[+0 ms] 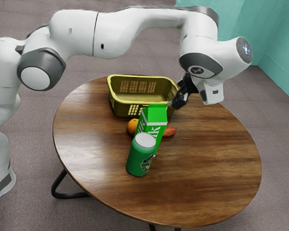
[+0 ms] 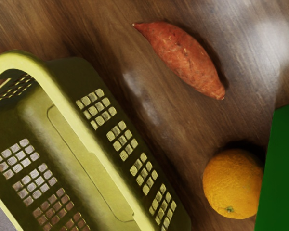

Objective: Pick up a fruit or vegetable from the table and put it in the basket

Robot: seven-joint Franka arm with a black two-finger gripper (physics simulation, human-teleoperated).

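Observation:
My gripper (image 1: 177,100) hangs over the right end of the yellow-green basket (image 1: 139,78) in the exterior view, above the table. An orange-red sweet potato (image 1: 170,131) lies partly behind the milk carton, and a round orange (image 1: 132,126) sits by the carton's other side, near the basket. From the wrist camera, the whole sweet potato (image 2: 183,57) lies on bare wood, apart from the basket (image 2: 65,114). The orange (image 2: 232,184) rests between the basket and the carton, its edge partly covered by the carton.
A tall green milk carton (image 1: 157,115) stands upright in front of the basket in the exterior view; its green side (image 2: 283,168) appears beside the orange in the wrist view. A green can (image 1: 139,158) stands nearer the exterior camera, on the round wooden table (image 1: 207,168).

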